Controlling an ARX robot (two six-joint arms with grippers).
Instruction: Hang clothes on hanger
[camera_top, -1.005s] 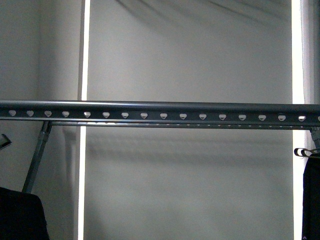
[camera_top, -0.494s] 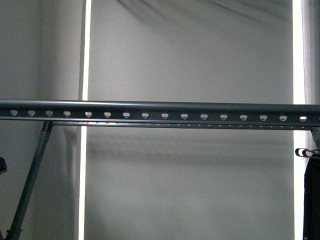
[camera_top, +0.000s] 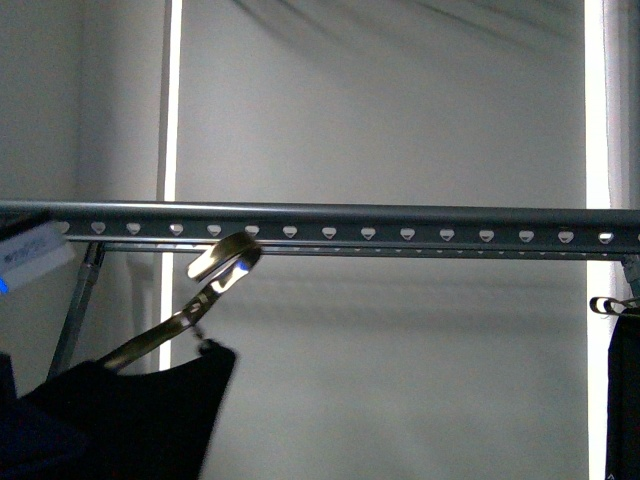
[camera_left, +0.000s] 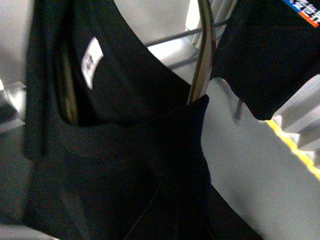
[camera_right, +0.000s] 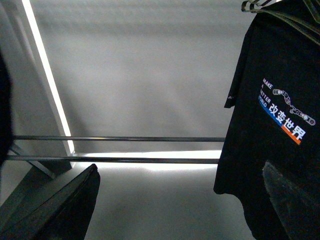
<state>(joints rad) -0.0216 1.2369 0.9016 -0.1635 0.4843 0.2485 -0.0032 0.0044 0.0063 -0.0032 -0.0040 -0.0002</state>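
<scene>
The hanger (camera_top: 222, 268) is shiny brass-silver. Its flat hook is tilted just under and in front of the grey perforated rail (camera_top: 400, 225), left of centre, and is not over it. A black T-shirt (camera_top: 140, 410) hangs on it. In the left wrist view the hanger's band (camera_left: 202, 65) rises out of the shirt's collar (camera_left: 125, 145), beside a white label (camera_left: 90, 59). My left gripper is shut on the hanger, and its jaws are hidden under the black cloth. My right gripper (camera_right: 180, 172) is open and empty.
Another black T-shirt (camera_top: 625, 400) hangs at the rail's far right on its own hanger. Its printed side shows in the right wrist view (camera_right: 280, 115). A slanted rack leg (camera_top: 75, 310) stands at the left. Two low bars (camera_right: 120, 149) run below.
The hanger with the black shirt has risen into the front view from the lower left. Its hook now sits just under the rail.
</scene>
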